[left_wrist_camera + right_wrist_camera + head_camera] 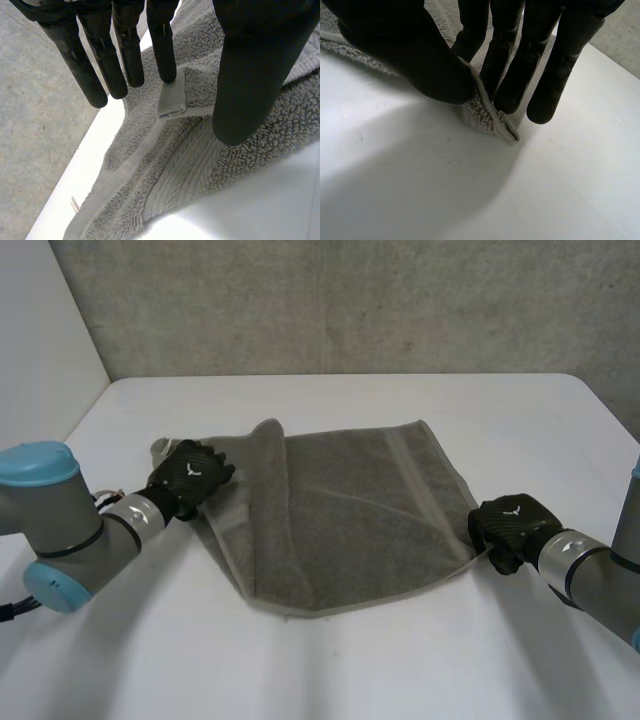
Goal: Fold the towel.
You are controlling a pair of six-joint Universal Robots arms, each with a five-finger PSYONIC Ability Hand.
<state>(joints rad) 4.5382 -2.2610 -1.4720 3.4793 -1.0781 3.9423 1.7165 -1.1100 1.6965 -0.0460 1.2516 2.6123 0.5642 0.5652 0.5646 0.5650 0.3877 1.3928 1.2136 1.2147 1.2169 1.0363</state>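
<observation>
**One corner gripped, fold barely begun**

Nearest the robot, the right robot hand (508, 528) is pinching the near right corner of the towel (350, 510) between its thumb and straight fingers, low down at the table (330, 670). In its wrist view the hemmed tip of that corner is poking out just past the fingertips and lying on the white surface.

A little farther off, the left robot hand (192, 472) is sitting at the towel's left corner. The hem tab is standing up against one fingertip and the thumb is pressing on the thick cloth opposite. I am judging this not to be a pinch, given the gap between thumb and fingers. Beside that hand the towel's left portion is humping up and leaning over onto the rest in a loose ridge running toward the far edge.

Beyond, the bulk of the towel is lying spread in a single layer in the middle of the table, with its far edge flat.

By my reading the task is only starting: only the near right corner is being held, and no clean fold is lying in place. Carrying a held edge across to the opposite one, matching the corners and flattening the towel are all remaining.
</observation>
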